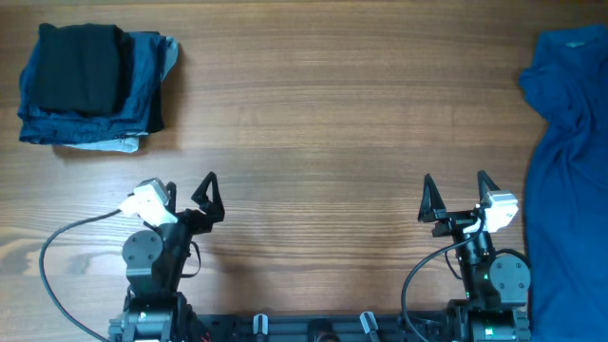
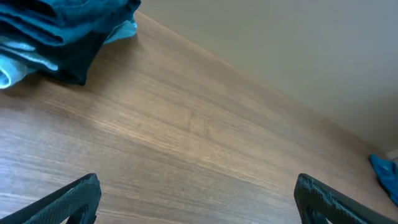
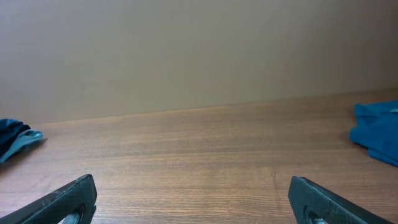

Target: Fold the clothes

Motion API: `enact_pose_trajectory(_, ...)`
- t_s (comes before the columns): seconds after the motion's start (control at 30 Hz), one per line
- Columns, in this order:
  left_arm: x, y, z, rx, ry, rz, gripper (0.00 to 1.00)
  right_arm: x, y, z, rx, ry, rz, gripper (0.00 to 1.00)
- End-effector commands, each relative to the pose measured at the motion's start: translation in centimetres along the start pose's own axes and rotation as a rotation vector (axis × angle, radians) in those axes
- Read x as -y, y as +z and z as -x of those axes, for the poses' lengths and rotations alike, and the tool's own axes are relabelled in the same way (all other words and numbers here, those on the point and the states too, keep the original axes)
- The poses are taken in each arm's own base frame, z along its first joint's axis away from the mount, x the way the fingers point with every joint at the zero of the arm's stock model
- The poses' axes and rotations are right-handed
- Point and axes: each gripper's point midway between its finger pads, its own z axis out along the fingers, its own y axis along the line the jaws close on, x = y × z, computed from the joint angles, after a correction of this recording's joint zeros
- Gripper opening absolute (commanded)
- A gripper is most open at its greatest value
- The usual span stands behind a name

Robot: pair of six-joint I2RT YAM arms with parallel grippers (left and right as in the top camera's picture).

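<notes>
A black folded garment [image 1: 81, 66] lies on top of the stack of dark blue folded garments [image 1: 142, 85] at the far left; its collar and logo do not show. The stack also shows in the left wrist view [image 2: 56, 31] and at the left edge of the right wrist view [image 3: 15, 140]. My left gripper [image 1: 188, 188] is open and empty above bare wood near the front edge, as the left wrist view [image 2: 198, 182] shows. My right gripper [image 1: 456, 182] is also open and empty, as the right wrist view [image 3: 193, 182] shows.
A royal blue garment [image 1: 570, 161] lies spread along the table's right edge, just right of my right arm; it shows in the right wrist view [image 3: 379, 130] and the left wrist view [image 2: 385, 174]. The wooden table [image 1: 313, 123] stretches between the stack and it.
</notes>
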Motion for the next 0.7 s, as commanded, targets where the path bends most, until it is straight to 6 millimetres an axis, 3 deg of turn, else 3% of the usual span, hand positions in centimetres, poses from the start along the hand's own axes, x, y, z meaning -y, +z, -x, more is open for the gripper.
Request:
enact_pose_trajectory(0.0,-0.7,0.0,-0.8,0.01,0.023,0.015,1.0,-0.1,-0.1,0.2,0.01,-0.021,0.01,1.0)
enact_pose_trajectory(0.13,-0.5,-0.3,-0.1,0.044,0.027,0.009,1.0,-0.1,-0.1,0.2,0.01,-0.021,0.01,1.0)
enact_pose_trajectory(0.3,-2.3,-1.4,1.5,0.14,0.045,0.12,1.0,-0.2,-0.1,0.2,0.01,-0.021,0.011,1.0)
enact_pose_trajectory(0.53,-0.6,-2.5,2.9,0.202,0.408,0.078,1.0,-0.1,-0.1,0.2,0.01,-0.021,0.01,1.0)
enact_pose_trajectory(0.67,0.5,-2.5,2.6,0.202,0.573,0.04,1.0,-0.2,-0.1,0.2,0.01,-0.021,0.011,1.0)
